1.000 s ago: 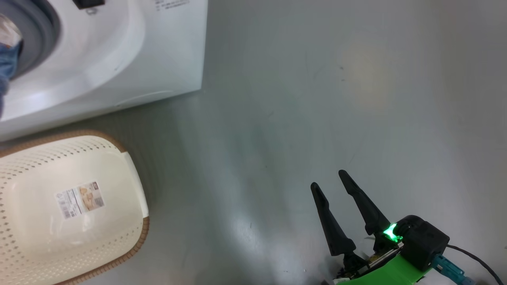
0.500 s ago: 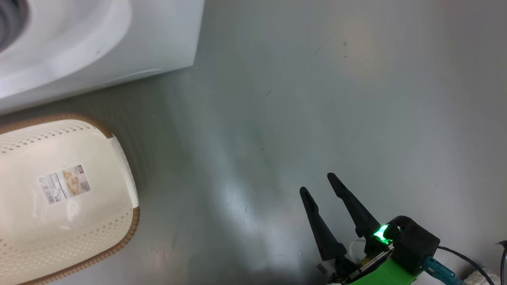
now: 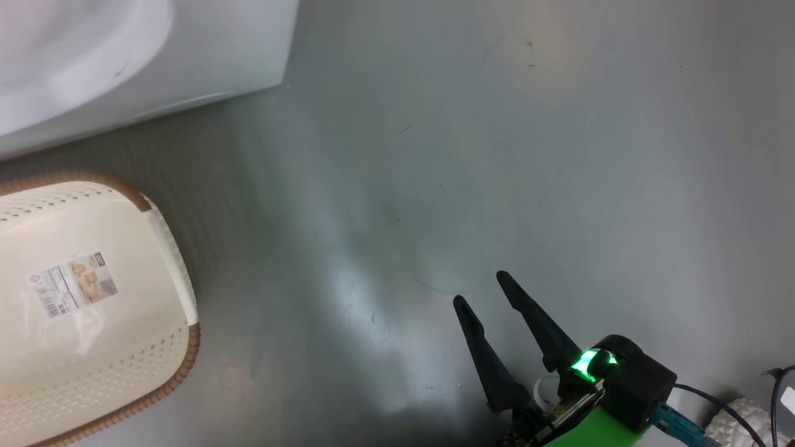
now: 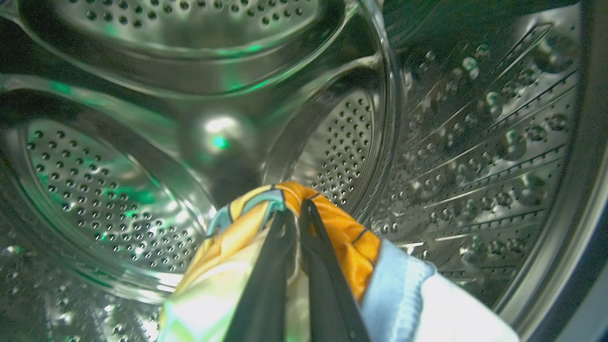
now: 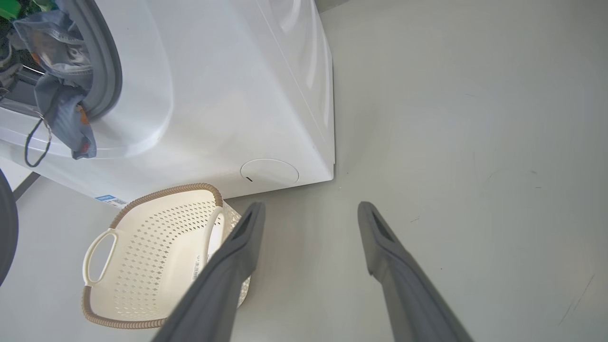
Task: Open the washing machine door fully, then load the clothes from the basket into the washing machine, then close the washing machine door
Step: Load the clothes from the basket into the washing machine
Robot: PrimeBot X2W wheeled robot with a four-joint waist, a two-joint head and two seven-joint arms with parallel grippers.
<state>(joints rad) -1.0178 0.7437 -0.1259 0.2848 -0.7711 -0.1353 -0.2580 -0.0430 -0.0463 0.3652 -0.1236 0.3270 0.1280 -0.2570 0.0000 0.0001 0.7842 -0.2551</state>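
Loading step: left gripper [image 4: 294, 207] pinched shut on the clothes [image 4: 344, 232], inside the washing machine [image 4: 118, 190] drum. Some cloth drapes over the opening's lower edge. The basket [image 5: 156, 247], on the floor [image 3: 497, 155] at the machine's front, looks empty, I think. The right gripper [image 3: 481, 286] is wide open, holding nothing. Next: release, tuck trailing cloth in.

Smooth grey floor [image 3: 590, 186], few scuffs, pale glare patch [image 3: 366, 298] nr centre

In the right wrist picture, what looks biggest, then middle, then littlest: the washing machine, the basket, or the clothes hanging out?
1. the washing machine, biggest by far.
2. the basket, middle; it sits nearer the camera, which helps.
3. the clothes, littlest, though partly hidden inside the opening.
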